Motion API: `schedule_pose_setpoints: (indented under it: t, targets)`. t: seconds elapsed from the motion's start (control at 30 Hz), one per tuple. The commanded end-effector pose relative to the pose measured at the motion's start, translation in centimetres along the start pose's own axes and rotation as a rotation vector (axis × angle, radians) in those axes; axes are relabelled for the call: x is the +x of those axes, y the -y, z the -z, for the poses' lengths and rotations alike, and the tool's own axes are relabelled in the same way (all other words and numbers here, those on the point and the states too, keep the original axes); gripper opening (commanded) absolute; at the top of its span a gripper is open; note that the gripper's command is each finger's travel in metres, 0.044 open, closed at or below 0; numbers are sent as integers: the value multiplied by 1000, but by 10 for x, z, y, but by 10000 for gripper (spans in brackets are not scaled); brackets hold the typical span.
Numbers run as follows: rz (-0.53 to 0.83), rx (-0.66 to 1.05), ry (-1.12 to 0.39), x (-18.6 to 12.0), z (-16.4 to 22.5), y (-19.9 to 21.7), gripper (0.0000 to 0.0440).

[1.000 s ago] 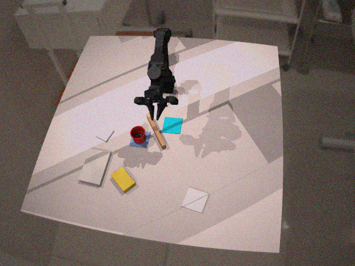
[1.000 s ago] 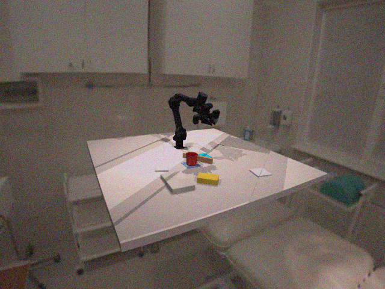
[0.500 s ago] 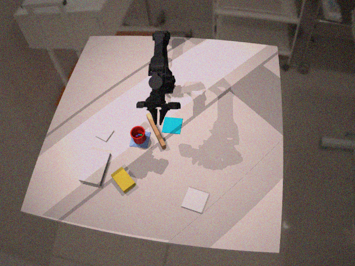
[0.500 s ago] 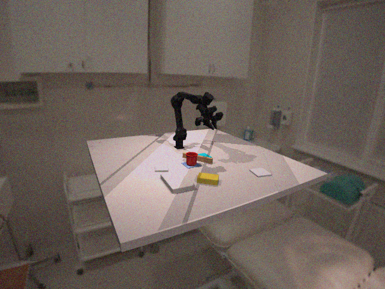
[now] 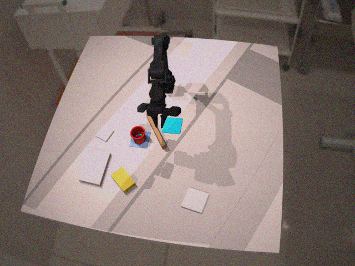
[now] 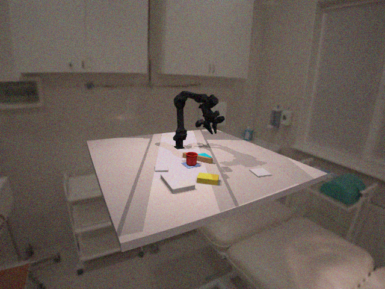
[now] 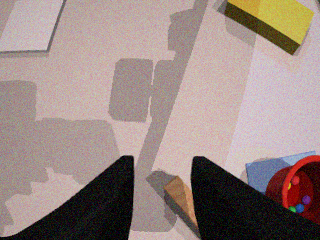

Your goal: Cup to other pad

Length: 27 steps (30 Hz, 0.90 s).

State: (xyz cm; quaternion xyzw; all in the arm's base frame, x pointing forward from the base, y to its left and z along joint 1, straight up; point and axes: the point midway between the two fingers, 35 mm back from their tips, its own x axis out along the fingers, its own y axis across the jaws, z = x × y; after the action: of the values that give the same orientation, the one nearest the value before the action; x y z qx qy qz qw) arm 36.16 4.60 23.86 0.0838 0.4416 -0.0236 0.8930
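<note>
In the top and wrist views, visible inside the red, open-topped cup [image 5: 140, 140] [image 6: 191, 159] [image 7: 276, 192]: small coloured marbles [image 5: 138, 134] [image 7: 300, 208], hidden by the cup wall in the exterior view. Upright on the flat blue square pad [image 5: 144, 144] [image 6: 190, 166] [image 7: 259, 175], across the tan wooden bar [image 5: 157, 133] [image 6: 206, 159] [image 7: 179, 194] from the flat cyan square pad [image 5: 172, 126] [image 6: 205, 155], the latter shown only in the top and exterior views. Seen raised above the table [image 5: 246, 206] [image 6: 139, 214] [image 7: 200, 120] in the exterior view, with a gap between the black fingers of the gripper [image 5: 158, 126] [image 6: 213, 132] [image 7: 162, 167] in the wrist view: partly open, holding nothing.

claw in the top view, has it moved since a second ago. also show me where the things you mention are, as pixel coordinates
Yes, down the picture: the black metal-look claw [image 5: 159, 126] [image 6: 213, 133] [image 7: 162, 167] had its tips near the top edge of the flat cyan square pad [image 5: 172, 126] [image 6: 205, 155]; now they reach about halfway down.
</note>
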Motion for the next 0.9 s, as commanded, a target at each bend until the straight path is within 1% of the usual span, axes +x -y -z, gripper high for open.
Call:
schedule_pose_setpoints:
  t: [0.0, 0.43, 0.87]
  targets:
    - [21, -9, -47, 3, 3, 2, 109]
    - [90, -57, -241, 15, 15, 17, 122]
    - [144, -124, -426, 27, 28, 40, 110]
